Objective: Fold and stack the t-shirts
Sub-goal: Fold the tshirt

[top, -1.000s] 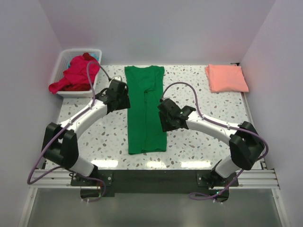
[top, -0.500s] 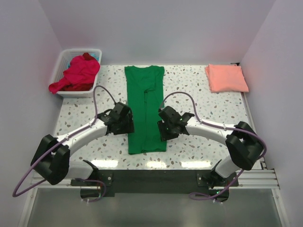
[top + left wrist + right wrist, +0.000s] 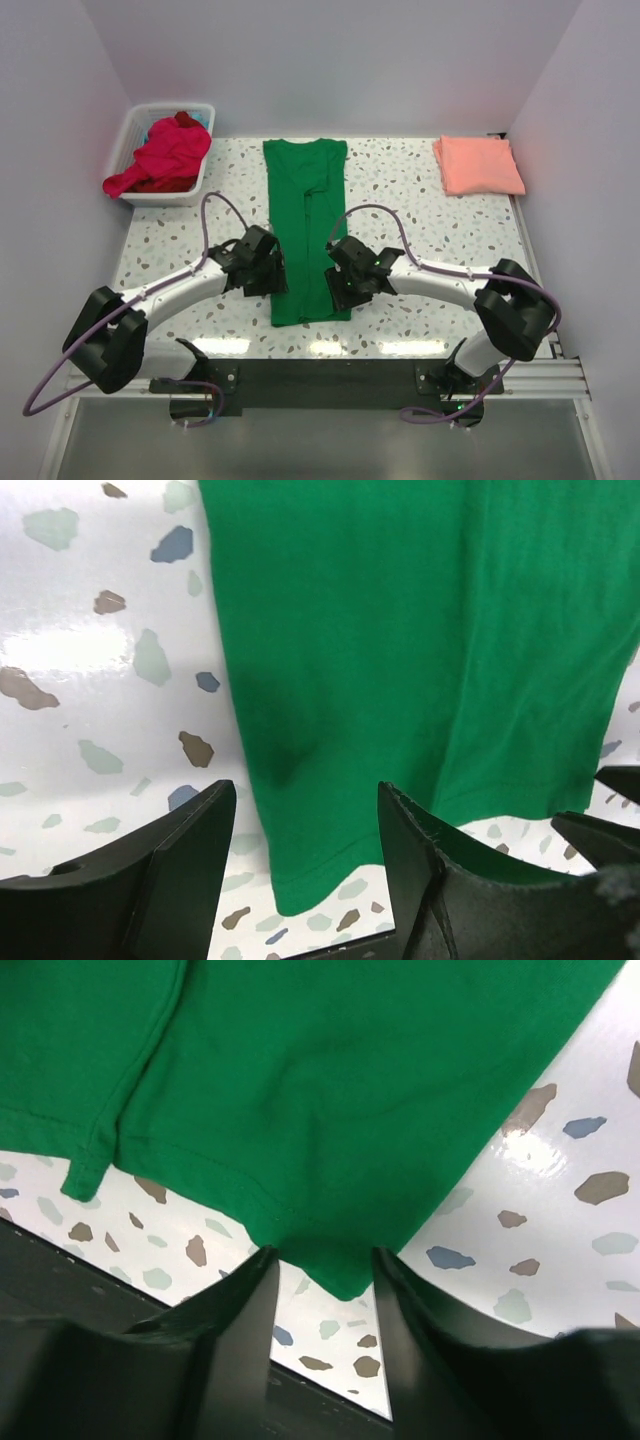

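A bright green t-shirt, folded into a long strip, lies flat down the middle of the table. My left gripper hovers open over its near left corner; in the left wrist view the hem corner lies between the spread fingers, untouched. My right gripper is open over the near right corner, and the right wrist view shows the hem tip between its fingers, not pinched. A folded salmon-pink t-shirt rests at the far right. Red and magenta t-shirts are piled in the basket.
The white plastic basket stands at the far left corner of the speckled table. The black front rail runs just in front of the shirt's near hem. Walls close in the table on three sides.
Both grippers have travelled down the sides of the green shirt toward its near hem and in toward its corners. The right jaws stand slightly wider. The shirt has not moved.
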Robot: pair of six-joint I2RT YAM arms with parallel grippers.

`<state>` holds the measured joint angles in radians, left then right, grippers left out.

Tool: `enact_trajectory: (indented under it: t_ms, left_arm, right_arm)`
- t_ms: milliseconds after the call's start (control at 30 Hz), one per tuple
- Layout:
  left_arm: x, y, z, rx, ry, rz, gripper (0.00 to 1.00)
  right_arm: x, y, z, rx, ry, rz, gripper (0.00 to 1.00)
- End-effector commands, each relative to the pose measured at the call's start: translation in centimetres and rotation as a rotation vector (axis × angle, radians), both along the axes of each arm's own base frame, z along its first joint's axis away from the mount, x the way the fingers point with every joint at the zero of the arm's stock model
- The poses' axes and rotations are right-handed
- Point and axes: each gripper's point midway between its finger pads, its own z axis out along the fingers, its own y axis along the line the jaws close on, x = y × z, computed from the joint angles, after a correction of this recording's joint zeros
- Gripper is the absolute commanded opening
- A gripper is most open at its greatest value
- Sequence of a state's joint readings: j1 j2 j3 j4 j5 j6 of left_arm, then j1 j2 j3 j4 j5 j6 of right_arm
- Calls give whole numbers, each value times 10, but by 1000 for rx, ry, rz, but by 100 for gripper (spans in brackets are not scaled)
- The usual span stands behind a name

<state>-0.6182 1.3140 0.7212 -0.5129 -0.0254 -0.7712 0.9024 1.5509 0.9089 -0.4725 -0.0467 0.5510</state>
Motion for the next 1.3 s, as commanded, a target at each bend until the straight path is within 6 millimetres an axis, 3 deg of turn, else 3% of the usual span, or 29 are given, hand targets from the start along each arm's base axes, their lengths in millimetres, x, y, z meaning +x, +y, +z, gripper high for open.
enact_trajectory:
  t_ms: [0,100,567,667,700,733,1000,1267]
  left_arm:
    - [-15,-7,-4,-39,42,-31,63]
    - [-24,-5,-15,-21,76,-39,63]
    - [-59,12,-43,96,155,-41,63]
    - [-66,21,-46,136,172,-28,63]
    - [-66,23,-45,143,169,-20,63]
    - [-68,25,-45,153,169,-21,63]
    - [-72,38,-39,171,147,25,64]
    - [-96,48,-60,184,233,18,63]
  right_arm:
    - [-4,-5,-3,-14,3,-5,50]
    - [-5,-8,-11,-35,16,-6,52]
    - [-24,-38,-36,-137,71,-42,27]
    - [-26,-42,-38,-135,74,-53,14]
    - [-28,-42,-39,-136,78,-50,3]
    - [-29,-44,-41,-141,84,-54,0]
    - [-29,-47,-38,-139,69,-73,0]
    - [-33,-51,-41,-135,77,-71,0]
